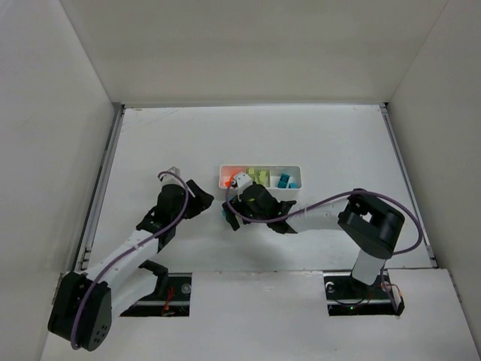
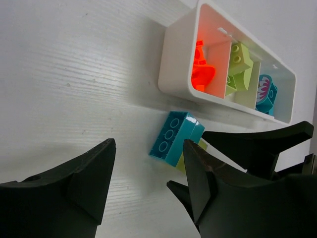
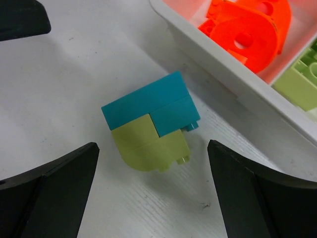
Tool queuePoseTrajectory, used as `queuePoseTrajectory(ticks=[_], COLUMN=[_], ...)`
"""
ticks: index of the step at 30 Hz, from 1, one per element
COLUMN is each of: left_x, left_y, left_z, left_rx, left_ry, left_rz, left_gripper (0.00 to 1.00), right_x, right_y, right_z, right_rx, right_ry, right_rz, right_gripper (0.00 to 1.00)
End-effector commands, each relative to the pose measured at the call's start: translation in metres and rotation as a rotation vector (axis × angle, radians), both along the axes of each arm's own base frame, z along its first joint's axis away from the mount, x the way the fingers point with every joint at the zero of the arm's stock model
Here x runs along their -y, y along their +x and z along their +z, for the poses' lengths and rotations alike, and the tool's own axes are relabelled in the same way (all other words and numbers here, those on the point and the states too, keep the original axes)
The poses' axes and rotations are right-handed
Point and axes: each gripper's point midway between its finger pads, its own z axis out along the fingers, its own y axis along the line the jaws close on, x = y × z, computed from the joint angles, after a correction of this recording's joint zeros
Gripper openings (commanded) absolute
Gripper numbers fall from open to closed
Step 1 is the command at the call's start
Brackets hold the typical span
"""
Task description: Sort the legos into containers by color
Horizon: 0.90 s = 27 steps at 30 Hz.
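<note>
Overhead view downward, wrist views close, sharing tray

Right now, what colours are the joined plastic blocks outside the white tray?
Block cluster: teal and yellow-green; right wrist view.

Your right tool stands open astride a teal block joined to a yellow-green block on the table, just beside the tray holding orange blocks.

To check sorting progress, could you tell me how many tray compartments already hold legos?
3: orange-red legos at one end, yellow-green legos in the middle, teal legos at the other end.
</note>
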Motion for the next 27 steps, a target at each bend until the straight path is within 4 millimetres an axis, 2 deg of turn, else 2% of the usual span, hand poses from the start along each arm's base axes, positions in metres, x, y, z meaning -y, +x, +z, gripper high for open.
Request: queuePoseTrajectory(ticks=[1,7,11,13,16,18,23,27], left_x=[0.009,0.018,0.023,0.024,0.029,0.032,0.034,0.036], left_y=[-0.011,-0.018,-0.022,-0.022,-0.024,-0.025,-0.025,-0.024], left_z=[-0.008,-0.018,-0.023,-0.025,-0.024,-0.024,-0.028,-0.023], left_rx=[-0.078,-0.139,-0.176,-0.183,-0.187,-0.194,-0.218,-0.209], left_ry=[-0.083,-0.132,-0.165,-0.175,-0.213,-0.238,-0.280,-0.333], left_rz=[-0.045,-0.068,-0.081,-0.082,-0.089,-0.094,-0.088,-0.087], left_gripper=[0.55,0.59,0.60,0.61,0.64,0.64,0.64,0.66], right_x=[-0.015,-0.018,-0.018,-0.018,-0.015,-0.014,-0.017,-0.020], right_y=[0.010,0.012,0.011,0.010,0.008,0.007,0.002,-0.009], right_z=[0.015,0.006,0.000,-0.002,-0.004,-0.006,0.004,0.018], right_rx=[0.067,0.071,0.065,0.061,0.056,0.054,0.065,0.066], right_ry=[-0.014,-0.054,-0.065,-0.068,-0.075,-0.076,-0.050,-0.010], right_rz=[0.030,0.060,0.072,0.077,0.081,0.082,0.098,0.136], right_gripper=[0.96,0.79,0.73,0.73,0.80,0.78,0.61,0.60])
